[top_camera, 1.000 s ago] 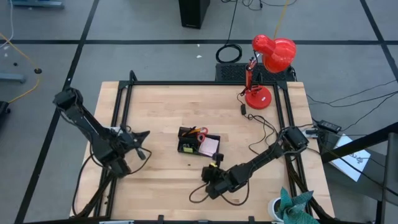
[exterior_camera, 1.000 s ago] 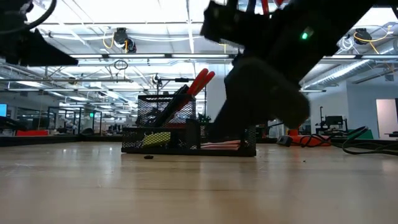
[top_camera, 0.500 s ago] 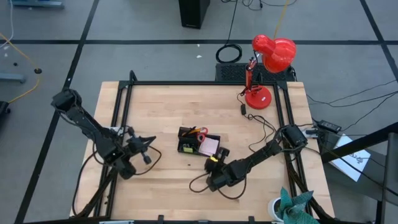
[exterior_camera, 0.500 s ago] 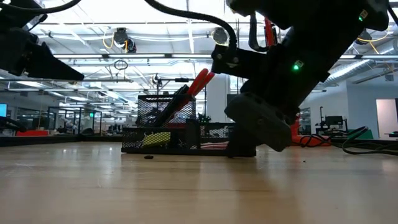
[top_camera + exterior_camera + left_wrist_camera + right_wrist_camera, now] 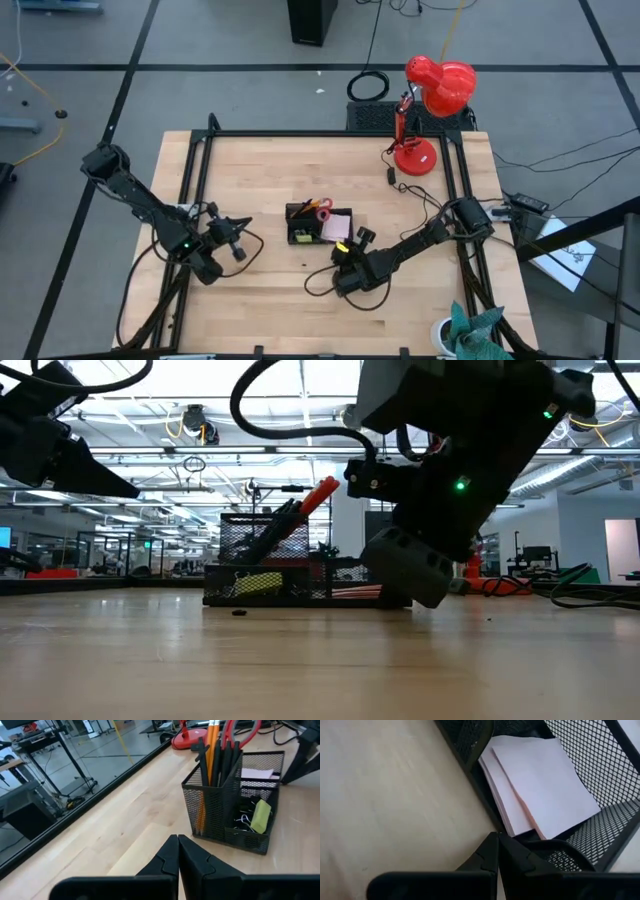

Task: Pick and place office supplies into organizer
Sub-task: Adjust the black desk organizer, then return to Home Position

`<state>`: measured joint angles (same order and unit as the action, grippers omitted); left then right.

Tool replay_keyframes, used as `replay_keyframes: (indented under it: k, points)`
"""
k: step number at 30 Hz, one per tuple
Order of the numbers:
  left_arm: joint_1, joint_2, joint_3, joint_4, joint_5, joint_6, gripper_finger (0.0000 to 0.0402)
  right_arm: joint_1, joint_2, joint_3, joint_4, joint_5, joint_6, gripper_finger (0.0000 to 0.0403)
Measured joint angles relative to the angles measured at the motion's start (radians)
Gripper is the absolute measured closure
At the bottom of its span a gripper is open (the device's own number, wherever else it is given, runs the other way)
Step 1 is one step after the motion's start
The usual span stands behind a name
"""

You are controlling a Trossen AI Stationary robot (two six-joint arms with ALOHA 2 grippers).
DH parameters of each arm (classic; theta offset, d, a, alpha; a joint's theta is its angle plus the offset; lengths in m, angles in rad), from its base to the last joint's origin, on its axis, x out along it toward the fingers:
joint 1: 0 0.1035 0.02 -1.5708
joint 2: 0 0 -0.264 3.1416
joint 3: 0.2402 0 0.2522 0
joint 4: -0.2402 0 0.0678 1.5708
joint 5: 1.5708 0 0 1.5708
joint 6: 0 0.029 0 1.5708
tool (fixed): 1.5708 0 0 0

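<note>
High view: going left to right, the left pincer (image 5: 238, 243) hovers over bare table (image 5: 260, 180) well to the left of the organizer (image 5: 320, 226), its fingers pressed together and holding nothing; the left wrist view shows the two dark tips meeting. The organizer, a black mesh caddy, sits near the middle of the table. The pens (image 5: 227, 757), orange pencils (image 5: 214, 740) and red-handled scissors (image 5: 240, 730) stand upright in its tall cup; the clips (image 5: 245, 822) and yellow block (image 5: 261, 815) lie in a low front bay, and the pink sticky-note pad (image 5: 540, 785) lies flat in the side bay. The right pincer (image 5: 358, 240) is at the organizer's right front corner, closed and empty, its tips just beside the mesh wall by the pad.

The organizer looks light and stiff, so I judge it slides easily under any sideways push; the rim of a wall is the safest hold. The pad is soft-edged and its top sheets could lift or curl, so it is best taken across the whole stack. The clips are tiny and slippery, awkward to pinch.

Compared with a second ago, the left pincer is nearer the organizer, the right arm has swung up from the front of the table to the organizer's corner, and the organizer sits squarer than its earlier skewed pose.
</note>
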<state>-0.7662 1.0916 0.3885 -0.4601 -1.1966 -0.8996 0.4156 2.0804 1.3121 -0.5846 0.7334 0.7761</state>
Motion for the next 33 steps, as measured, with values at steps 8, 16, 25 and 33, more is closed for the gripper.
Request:
replay_keyframes:
  k: [8,16,25,33]
  points:
    - [-0.003,0.000,0.000,0.073,0.088,0.109,0.0382,0.021,-0.016,-0.002,0.027,-0.034,-0.076,0.0403]
    - [-0.037,0.000,0.000,0.613,0.458,0.754,0.0398,0.136,-0.174,-0.002,0.307,-0.138,-0.515,0.0403]
    - [0.072,0.003,0.064,0.831,0.763,1.072,0.0398,0.141,-0.418,-0.239,0.853,-0.526,-0.867,0.0403]
    - [0.211,0.051,0.330,0.444,0.800,1.215,0.0397,0.010,-0.638,-0.549,1.050,-0.494,-0.798,0.0403]
